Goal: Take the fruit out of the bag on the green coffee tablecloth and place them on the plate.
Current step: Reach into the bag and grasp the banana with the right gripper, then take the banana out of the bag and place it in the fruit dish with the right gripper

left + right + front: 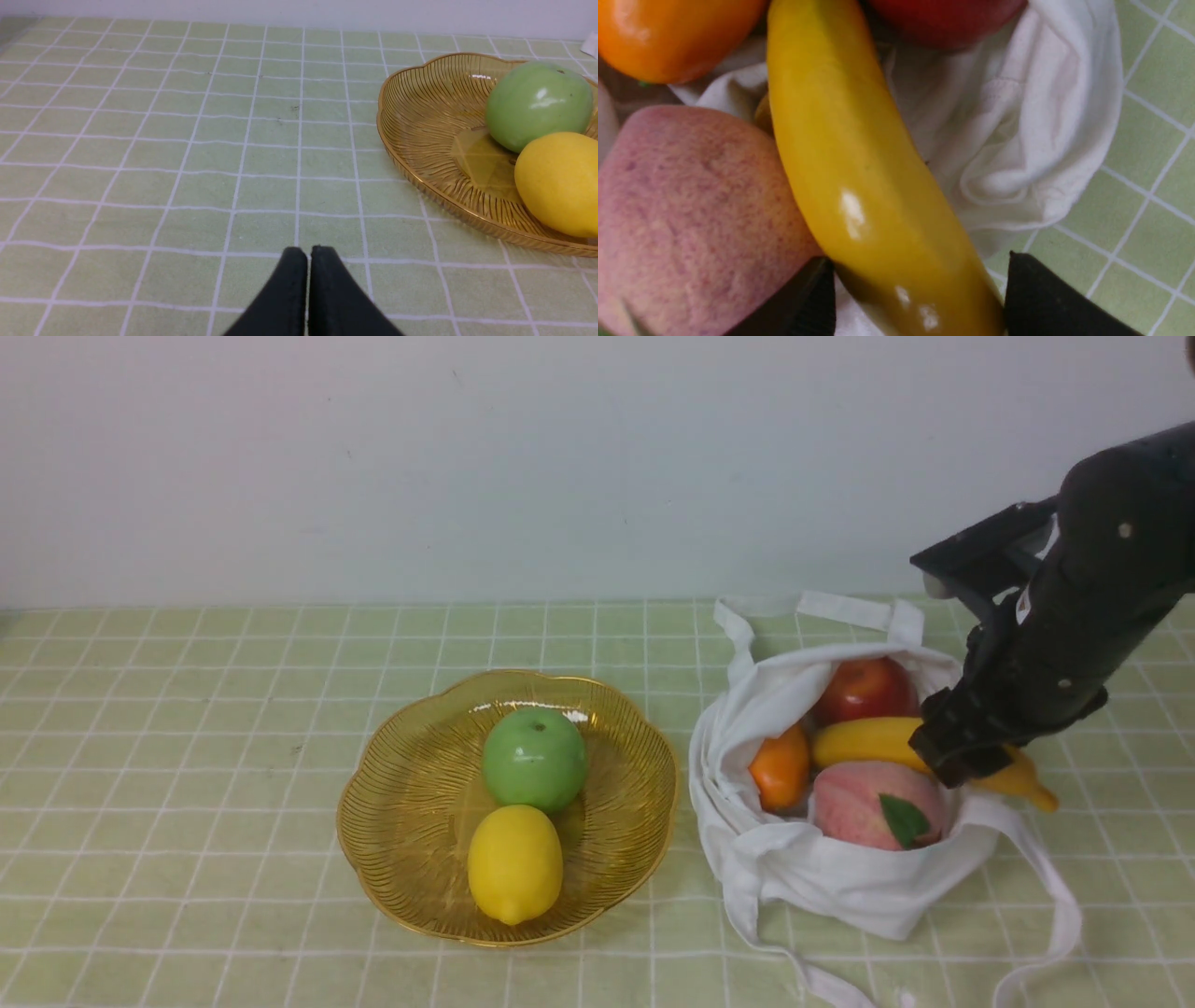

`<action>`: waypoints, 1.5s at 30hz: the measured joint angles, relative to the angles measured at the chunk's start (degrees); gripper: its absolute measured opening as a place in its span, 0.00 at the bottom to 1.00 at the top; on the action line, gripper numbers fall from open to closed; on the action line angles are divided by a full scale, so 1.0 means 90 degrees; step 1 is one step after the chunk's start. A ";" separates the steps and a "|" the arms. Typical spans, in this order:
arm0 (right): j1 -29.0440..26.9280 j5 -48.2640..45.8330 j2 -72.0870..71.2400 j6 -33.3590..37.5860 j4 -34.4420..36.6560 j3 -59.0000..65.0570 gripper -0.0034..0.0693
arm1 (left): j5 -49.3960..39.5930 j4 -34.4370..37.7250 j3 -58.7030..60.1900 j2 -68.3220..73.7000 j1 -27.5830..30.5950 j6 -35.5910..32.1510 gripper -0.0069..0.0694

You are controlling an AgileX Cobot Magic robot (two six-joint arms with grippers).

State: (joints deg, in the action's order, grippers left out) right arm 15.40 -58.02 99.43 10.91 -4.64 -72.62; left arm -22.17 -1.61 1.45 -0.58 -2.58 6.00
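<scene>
Our right gripper stands released, its jaws on both sides of the long glossy yellow banana, because, we judge, this one lies uppermost in the soft white cloth bag, its tip over the rim. Our left gripper is clenched on nothing.

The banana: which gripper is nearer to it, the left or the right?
Right. The right gripper is at the banana in the bag, its open jaws on either side of it. The left gripper, shut, is over tablecloth beside the plate, away from the bag.
</scene>
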 joint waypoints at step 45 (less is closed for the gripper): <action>0.0038 -0.1477 -0.0250 0.0133 0.0425 -0.2349 0.46 | 0.0000 0.0000 0.0000 0.0000 0.0000 0.0000 0.08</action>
State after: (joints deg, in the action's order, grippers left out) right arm 15.75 -71.32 97.18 12.11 -0.81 -93.76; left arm -22.17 -1.61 1.45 -0.58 -2.58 6.00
